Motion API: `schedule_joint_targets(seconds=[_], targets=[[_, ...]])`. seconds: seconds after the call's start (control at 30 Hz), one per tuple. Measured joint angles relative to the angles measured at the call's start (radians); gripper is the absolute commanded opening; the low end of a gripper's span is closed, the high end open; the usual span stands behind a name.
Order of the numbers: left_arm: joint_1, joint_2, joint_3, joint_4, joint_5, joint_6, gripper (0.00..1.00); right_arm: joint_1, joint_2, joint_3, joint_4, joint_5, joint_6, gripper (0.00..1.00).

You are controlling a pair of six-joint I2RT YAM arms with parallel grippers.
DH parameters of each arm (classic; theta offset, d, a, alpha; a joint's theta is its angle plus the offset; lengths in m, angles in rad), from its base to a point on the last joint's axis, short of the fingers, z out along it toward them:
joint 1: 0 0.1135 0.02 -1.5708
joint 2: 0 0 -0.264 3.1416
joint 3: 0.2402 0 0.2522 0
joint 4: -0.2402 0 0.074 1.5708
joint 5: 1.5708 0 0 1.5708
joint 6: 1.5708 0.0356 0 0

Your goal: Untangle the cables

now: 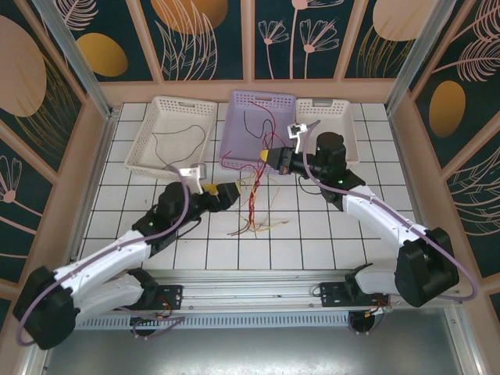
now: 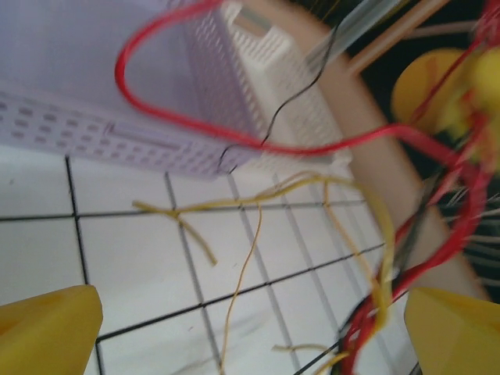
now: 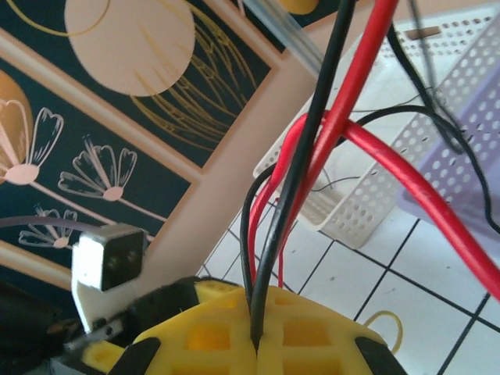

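Table [image 1: 141,205]: white tiles, purple basket [image 1: 234,160] at back.
Cables [image 1: 251,205]: tangled bunch just before the basket.
Right gripper [image 1: 268,158]: pinched tight on red and black ones.
Left gripper [image 1: 227,192]: wide apart, holding nothing.
Worry: hard pull may tighten the knot.

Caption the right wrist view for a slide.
Right gripper shut on red and black cables above the tiled table, with white basket and lavender basket behind.
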Motion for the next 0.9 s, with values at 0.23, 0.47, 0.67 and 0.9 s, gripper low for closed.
schedule_joint_targets(seconds=[0.23,0.47,0.67,0.9], targets=[[0.000,-0.037,-0.063,0.185,-0.075,-0.127,0.99,0.007,0.004,-0.021,0.065,-0.068,-0.002,0.00],[0.000,0.004,-0.119,0.328,-0.091,-0.271,0.98,0.010,0.013,-0.038,0.139,-0.120,0.006,0.00],[0.000,0.004,-0.120,0.392,-0.102,-0.322,0.95,0.024,0.015,-0.040,0.168,-0.145,0.006,0.00],[0.000,0.012,-0.132,0.438,-0.100,-0.346,0.80,0.038,0.019,-0.040,0.188,-0.156,0.006,0.00]])
